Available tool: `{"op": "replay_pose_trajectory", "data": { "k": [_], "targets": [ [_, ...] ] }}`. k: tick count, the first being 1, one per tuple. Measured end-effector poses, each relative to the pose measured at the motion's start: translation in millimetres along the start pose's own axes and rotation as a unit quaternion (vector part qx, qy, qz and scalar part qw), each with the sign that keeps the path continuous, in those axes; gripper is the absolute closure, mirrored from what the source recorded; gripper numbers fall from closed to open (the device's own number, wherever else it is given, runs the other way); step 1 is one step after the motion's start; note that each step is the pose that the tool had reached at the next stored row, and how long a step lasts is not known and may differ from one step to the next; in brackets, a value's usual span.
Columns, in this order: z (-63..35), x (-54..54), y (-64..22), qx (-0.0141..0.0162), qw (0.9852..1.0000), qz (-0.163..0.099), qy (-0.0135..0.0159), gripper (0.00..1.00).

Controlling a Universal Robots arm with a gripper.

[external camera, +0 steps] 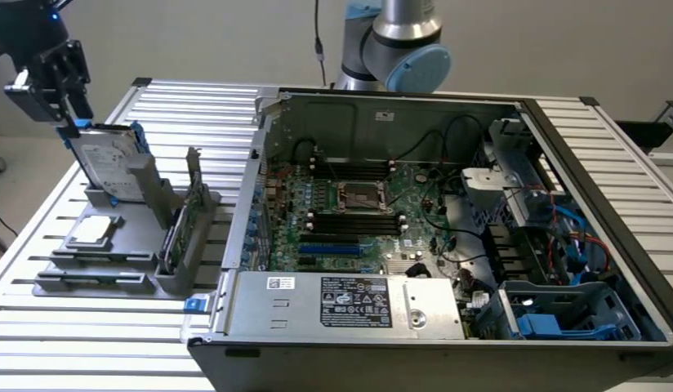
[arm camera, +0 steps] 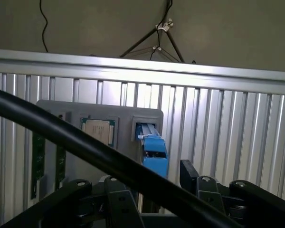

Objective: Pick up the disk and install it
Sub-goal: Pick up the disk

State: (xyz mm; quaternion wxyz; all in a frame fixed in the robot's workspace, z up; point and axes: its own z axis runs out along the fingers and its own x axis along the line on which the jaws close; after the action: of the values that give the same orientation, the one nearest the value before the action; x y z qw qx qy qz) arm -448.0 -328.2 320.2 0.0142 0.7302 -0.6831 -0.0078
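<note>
The disk (external camera: 105,163), a silver-grey drive with a white label in a bright blue carrier, stands upright on edge in the grey holder (external camera: 118,269) at the exterior view's left. My gripper (external camera: 55,114) hangs just above the disk's upper far corner, its jaws open and nothing held. In the wrist view the disk (arm camera: 154,154) appears end-on as a narrow blue edge. There it lies in line with the gap between the black fingers (arm camera: 190,176) of my gripper (arm camera: 154,187), apart from both.
An open computer case (external camera: 446,106) with its motherboard (external camera: 358,204) lies at the exterior view's right, a blue drive bay (external camera: 544,322) at its near corner. The holder also carries a square silver chip (external camera: 95,231) and a thin upright green card (external camera: 192,196). A black cable (arm camera: 61,135) crosses the wrist view.
</note>
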Motion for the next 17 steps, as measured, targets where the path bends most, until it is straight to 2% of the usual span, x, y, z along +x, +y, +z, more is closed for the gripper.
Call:
{"op": "replay_pose_trajectory", "data": {
  "k": [13, 17],
  "targets": [
    [22.6, 2.0, 1.1, -0.0001, 1.0000, 0.009, -0.0003, 0.46],
    [23.2, 2.0, 1.1, -0.0002, 1.0000, 0.010, -0.0003, 0.46]
  ]
}}
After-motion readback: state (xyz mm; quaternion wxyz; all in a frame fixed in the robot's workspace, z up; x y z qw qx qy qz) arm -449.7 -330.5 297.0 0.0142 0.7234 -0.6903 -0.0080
